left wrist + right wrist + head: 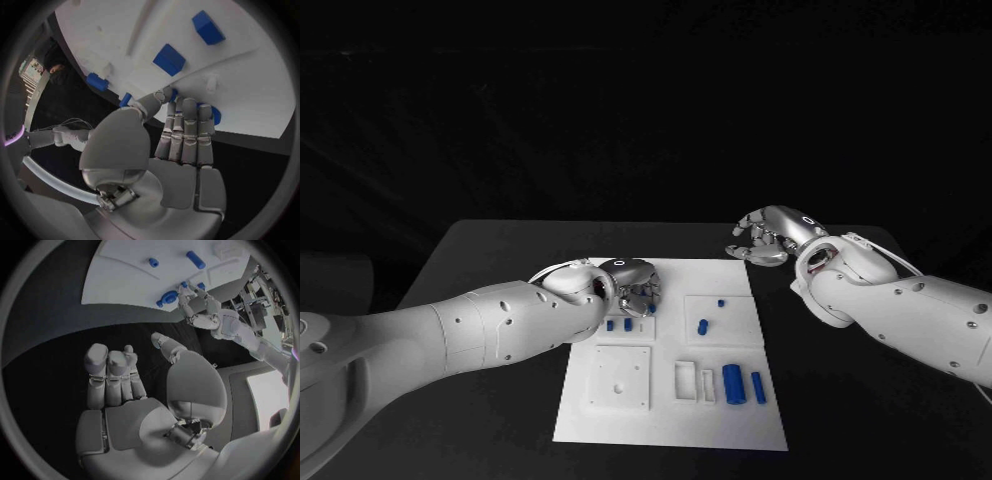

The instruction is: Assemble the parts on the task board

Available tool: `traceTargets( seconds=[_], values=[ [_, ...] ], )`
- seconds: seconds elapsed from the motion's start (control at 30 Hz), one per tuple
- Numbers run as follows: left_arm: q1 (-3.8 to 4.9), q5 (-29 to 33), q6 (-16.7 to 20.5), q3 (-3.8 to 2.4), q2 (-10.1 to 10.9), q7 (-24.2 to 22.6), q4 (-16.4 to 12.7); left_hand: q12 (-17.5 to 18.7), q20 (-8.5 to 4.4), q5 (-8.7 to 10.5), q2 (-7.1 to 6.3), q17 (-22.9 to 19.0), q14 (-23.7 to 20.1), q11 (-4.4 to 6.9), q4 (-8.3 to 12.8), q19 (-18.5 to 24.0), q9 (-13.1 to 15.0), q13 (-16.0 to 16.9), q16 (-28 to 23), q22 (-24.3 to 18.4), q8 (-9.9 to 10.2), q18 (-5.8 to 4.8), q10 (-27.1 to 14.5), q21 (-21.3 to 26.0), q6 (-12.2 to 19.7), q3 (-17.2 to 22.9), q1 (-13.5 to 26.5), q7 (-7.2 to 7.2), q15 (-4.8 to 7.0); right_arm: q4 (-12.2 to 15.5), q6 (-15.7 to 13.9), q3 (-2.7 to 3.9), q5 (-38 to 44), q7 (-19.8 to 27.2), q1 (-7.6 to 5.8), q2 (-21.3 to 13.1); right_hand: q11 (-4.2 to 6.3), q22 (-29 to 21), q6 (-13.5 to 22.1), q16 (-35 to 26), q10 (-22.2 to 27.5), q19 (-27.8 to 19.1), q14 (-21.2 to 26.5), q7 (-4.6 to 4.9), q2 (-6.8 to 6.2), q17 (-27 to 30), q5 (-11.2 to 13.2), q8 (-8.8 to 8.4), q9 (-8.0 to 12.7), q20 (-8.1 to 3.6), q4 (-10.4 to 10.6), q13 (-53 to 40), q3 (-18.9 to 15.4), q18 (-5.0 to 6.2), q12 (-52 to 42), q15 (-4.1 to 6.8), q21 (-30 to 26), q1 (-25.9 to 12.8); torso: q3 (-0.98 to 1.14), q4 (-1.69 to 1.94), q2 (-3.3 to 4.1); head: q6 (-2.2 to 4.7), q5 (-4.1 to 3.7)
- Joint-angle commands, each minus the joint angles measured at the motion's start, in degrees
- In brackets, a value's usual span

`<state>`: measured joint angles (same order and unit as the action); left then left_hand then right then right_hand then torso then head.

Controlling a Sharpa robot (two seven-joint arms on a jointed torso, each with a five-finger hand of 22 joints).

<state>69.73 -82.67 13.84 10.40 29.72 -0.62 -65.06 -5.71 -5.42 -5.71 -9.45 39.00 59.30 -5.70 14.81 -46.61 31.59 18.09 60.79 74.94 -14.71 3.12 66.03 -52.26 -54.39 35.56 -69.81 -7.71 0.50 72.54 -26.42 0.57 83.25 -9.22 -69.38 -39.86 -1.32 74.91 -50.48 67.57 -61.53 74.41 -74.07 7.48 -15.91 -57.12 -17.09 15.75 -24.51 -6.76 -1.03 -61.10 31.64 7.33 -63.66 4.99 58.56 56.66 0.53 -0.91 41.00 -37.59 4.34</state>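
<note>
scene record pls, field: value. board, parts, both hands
board: white task board flat on black table
parts: small blue pieces on board, incl. two long blue cylinders on its near right
left hand: silver left hand over board's far left, fingertips at a blue part; grasp unclear
right hand: silver right hand above table beyond board's far right corner, fingers curled, holding nothing
</note>
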Motion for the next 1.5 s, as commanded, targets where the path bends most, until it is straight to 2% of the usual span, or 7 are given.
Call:
traceTargets(
  seconds=[0.03,0.77,1.07,1.33,1.37,1.43,1.5],
  values=[
    [-0.02,-0.8,-0.6,-0.02,-0.3,-0.1,0.2,-0.2,-0.71,-0.18,0.67,0.1,0.3,0.01,0.1,-0.3,-0.1,-0.1,0.4,1.1,0.0,1.6,0.5,-0.3,0.0,-0.2,0.1,-0.09,0.12,0.1,0.3,0.02,0.2,0.5,0.02,0.0,0.02,0.7,-0.1,-0.4,0.4,0.0,-0.3,0.37,0.0,-0.1,-0.4,0.29,0.0,-0.5,0.3,0.1,0.0,7.67,-0.2,0.05,-0.2,0.5,-0.01,0.04,0.03,0.02,-0.09],
    [-0.39,-1.8,-2.9,0.44,-1.5,0.6,1.5,-0.6,-1.03,0.12,1.18,0.4,0.8,0.37,0.1,-0.8,-0.4,-0.3,1.2,1.1,-0.1,1.6,1.4,-0.8,-0.4,-0.3,0.3,0.02,0.47,0.2,0.3,0.02,0.2,0.5,0.02,-0.1,0.03,0.7,-0.1,-0.4,0.4,0.0,-0.3,0.36,0.01,-0.1,-0.4,0.31,0.0,-0.48,0.3,0.1,0.0,7.67,-0.3,0.06,-0.2,0.6,0.01,0.02,0.03,-0.27,-0.15],
    [-0.55,-3.7,-4.2,0.74,-1.6,0.8,1.5,-1.1,-1.26,0.25,1.88,0.4,1.0,0.74,0.1,-0.8,-0.4,-0.3,1.6,1.1,-0.6,1.54,2.5,-1.0,-1.4,-0.4,0.4,0.39,0.81,0.3,0.3,0.02,0.2,0.6,0.02,-0.1,0.03,0.7,-0.2,-0.4,0.4,0.0,-0.3,0.35,0.02,-0.1,-0.4,0.33,0.0,-0.48,0.4,0.1,0.0,7.67,-0.3,0.06,-0.2,0.6,0.02,0.03,0.0,-0.5,-0.22],
    [-0.62,-5.7,-5.5,0.87,-1.6,1.1,1.3,-1.8,-2.0,0.02,2.96,0.5,2.6,1.64,0.2,-1.8,-0.5,-0.4,2.4,1.0,-1.5,1.57,4.7,-1.6,-3.5,-0.2,0.5,1.18,1.71,0.3,0.3,0.02,0.2,0.6,0.02,-0.1,0.04,0.7,-0.2,-0.4,0.4,0.0,-0.3,0.34,0.02,-0.1,-0.4,0.36,0.0,-0.47,0.4,0.1,0.0,7.67,-0.3,0.07,-0.2,0.6,0.01,0.03,-0.02,-0.61,-0.23],
    [-0.65,-5.7,-5.6,0.87,-1.6,1.1,1.3,-1.8,-2.08,-0.2,3.01,0.4,2.8,1.7,0.2,-1.9,-0.6,-0.5,2.4,1.0,-1.6,1.56,4.8,-1.7,-3.7,-0.2,0.4,1.25,1.81,0.3,0.3,0.02,0.2,0.6,0.02,-0.1,0.04,0.7,-0.2,-0.4,0.4,0.0,-0.3,0.34,0.02,-0.1,-0.4,0.36,0.0,-0.47,0.4,0.1,0.0,7.67,-0.3,0.07,-0.2,0.6,0.01,0.04,-0.03,-0.59,-0.22],
    [-0.69,-5.7,-5.7,0.87,-1.6,1.2,1.2,-1.5,-2.16,-2.36,3.25,0.1,2.7,1.7,0.5,-1.8,-0.7,-0.7,2.0,0.9,-1.7,1.44,5.0,-1.6,-4.0,0.4,0.2,1.33,1.8,0.3,0.3,0.02,0.2,0.6,0.02,-0.1,0.04,0.7,-0.2,-0.4,0.4,0.0,-0.3,0.34,0.01,-0.1,-0.4,0.36,0.0,-0.47,0.4,0.1,0.0,7.67,-0.3,0.07,-0.2,0.6,0.0,0.03,-0.04,-0.59,-0.23],
    [-0.72,-5.7,-5.4,0.87,-1.6,1.0,1.2,-1.4,-2.23,-2.91,3.56,0.1,2.9,1.78,0.4,-1.9,-0.7,-0.9,2.0,0.9,-1.8,1.36,5.3,-1.6,-4.3,0.4,0.4,1.4,1.85,0.3,0.3,0.02,0.2,0.6,0.02,-0.1,0.04,0.7,-0.2,-0.4,0.4,0.0,-0.3,0.34,0.02,-0.1,-0.4,0.36,0.0,-0.47,0.4,0.1,0.0,7.67,-0.3,0.07,-0.2,0.6,-0.01,0.04,-0.03,-0.59,-0.25]
  ],
)
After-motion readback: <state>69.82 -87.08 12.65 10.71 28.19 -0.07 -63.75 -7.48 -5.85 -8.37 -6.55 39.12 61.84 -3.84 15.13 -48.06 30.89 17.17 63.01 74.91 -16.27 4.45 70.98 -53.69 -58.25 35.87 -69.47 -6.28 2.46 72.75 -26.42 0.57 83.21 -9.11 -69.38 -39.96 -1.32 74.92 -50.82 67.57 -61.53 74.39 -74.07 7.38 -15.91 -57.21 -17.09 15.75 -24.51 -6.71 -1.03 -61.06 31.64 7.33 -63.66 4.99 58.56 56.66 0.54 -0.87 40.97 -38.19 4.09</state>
